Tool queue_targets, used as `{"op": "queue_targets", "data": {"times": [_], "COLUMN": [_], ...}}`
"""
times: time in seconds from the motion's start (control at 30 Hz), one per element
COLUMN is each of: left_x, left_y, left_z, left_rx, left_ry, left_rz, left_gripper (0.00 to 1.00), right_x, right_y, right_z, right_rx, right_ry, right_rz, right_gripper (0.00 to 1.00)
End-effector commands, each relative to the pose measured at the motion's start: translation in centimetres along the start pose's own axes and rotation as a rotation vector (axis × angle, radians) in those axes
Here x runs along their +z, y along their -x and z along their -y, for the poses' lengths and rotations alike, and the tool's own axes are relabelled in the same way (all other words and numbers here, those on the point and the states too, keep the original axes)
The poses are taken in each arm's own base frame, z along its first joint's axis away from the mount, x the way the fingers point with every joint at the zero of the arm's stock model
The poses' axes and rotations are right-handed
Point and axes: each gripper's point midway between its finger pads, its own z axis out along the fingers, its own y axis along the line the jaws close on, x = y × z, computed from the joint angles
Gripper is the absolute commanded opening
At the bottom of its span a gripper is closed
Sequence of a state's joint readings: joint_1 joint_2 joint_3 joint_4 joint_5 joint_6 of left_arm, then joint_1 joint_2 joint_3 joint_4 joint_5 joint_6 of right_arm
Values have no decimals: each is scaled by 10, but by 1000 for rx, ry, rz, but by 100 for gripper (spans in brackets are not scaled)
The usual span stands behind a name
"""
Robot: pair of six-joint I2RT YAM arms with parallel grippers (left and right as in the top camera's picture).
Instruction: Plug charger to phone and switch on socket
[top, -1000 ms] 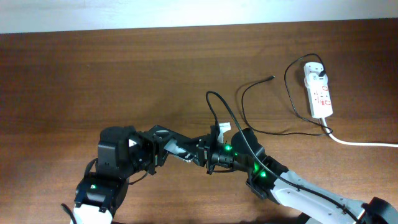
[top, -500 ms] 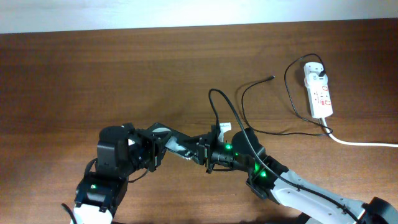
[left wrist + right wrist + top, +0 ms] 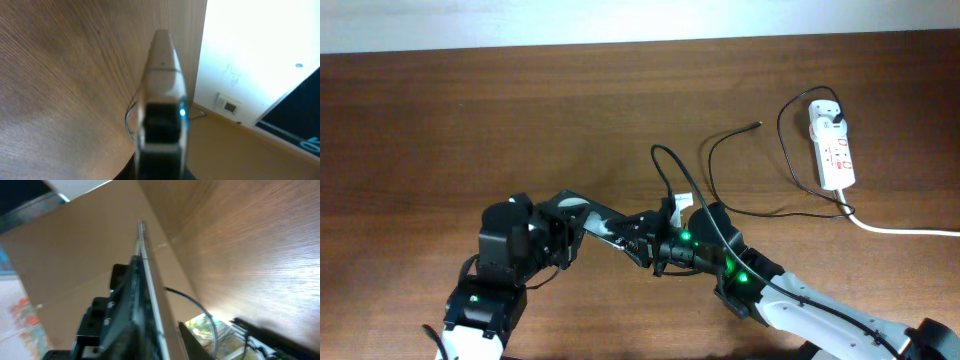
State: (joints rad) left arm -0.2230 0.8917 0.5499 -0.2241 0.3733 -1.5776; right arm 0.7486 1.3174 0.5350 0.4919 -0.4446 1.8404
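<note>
The left arm (image 3: 570, 212) has rolled and lifted slightly toward the upper left of the frame. The left gripper (image 3: 625, 240) now sits a touch further left.

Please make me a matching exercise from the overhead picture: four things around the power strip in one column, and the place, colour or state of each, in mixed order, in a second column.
Things
1. socket
2. charger's connector tip
3. thick white cord
4. black plug

Descriptions
a. lies loose on the table, plugged into nothing
b. sits in the socket's far end
c. white, with red markings
d. runs off the picture's right edge

Pairs: 1-c, 2-a, 3-d, 4-b
</note>
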Motion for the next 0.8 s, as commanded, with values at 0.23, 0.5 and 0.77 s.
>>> {"op": "queue_targets", "data": {"times": [0.23,0.5,0.77], "left_x": [-22,4,38], "left_y": [63,52,22], "left_z": [19,19,-6], "left_rx": [420,545,715], "left_ry": [-29,-65,-144], "left_rz": [224,49,-301], "left_gripper": [0,0,0], "right_x": [-2,-35,-109], "right_y": [23,94,151], "right_z": [16,68,12], "right_rx": [-506,-820,-734], "right_ry": [-75,-464,-786], "right_rz": [120,421,614], "right_gripper": [92,99,94]}}
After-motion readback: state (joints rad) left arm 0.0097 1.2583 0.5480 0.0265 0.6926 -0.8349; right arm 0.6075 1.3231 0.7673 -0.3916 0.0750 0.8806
